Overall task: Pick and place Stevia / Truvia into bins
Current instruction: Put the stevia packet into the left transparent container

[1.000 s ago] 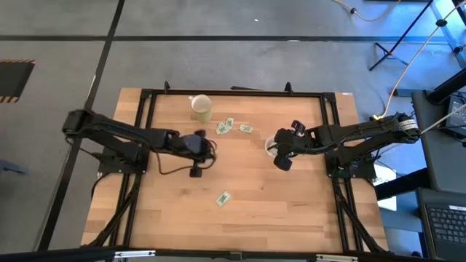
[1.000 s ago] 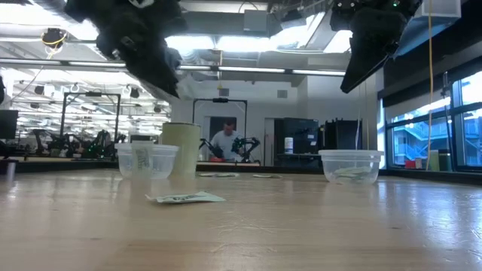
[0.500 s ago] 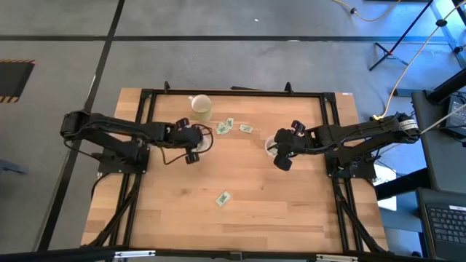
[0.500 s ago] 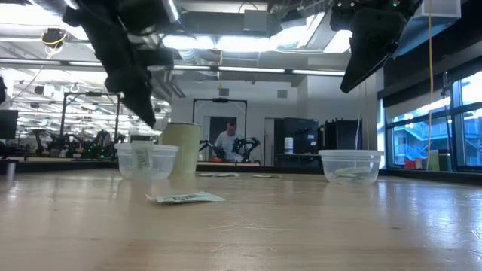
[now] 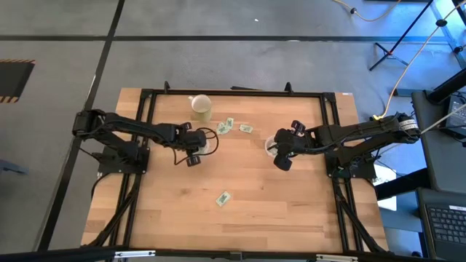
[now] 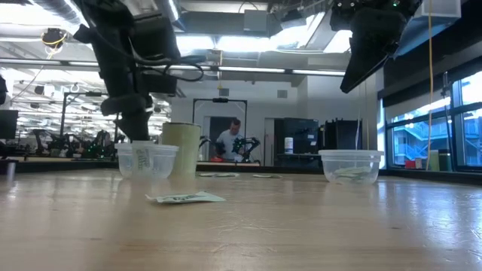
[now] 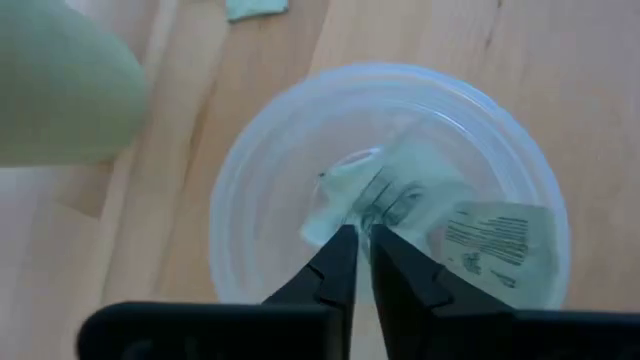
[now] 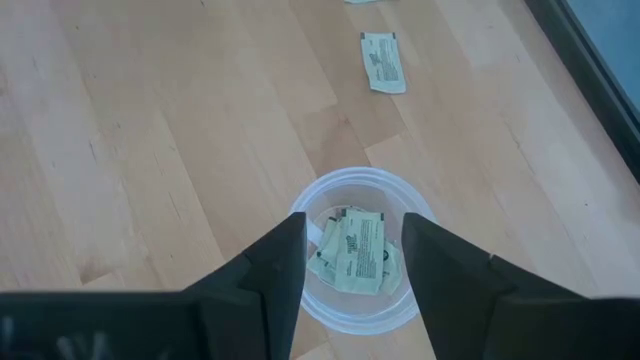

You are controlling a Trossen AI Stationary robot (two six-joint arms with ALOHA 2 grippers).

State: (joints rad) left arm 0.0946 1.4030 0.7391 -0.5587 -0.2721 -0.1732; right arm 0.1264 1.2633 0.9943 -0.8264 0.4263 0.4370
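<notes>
Clear cup (image 7: 385,200) near the surface's far edge sits under the left claw (image 7: 362,262), fingers nearly together, apparently just releasing a packet (image 7: 375,195); next, lift clear. Right claw (image 8: 350,250) is partly open.

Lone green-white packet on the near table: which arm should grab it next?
Left, probably. The left gripper is over its clear plastic cup, somewhat closer to the lone packet than the right gripper, open over its own cup.

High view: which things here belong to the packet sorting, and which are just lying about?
Job:
- loose packets
- left clear cup, packets inside
- right clear cup, packets inside
- left gripper, right gripper

Lying about:
- cream cup
</notes>
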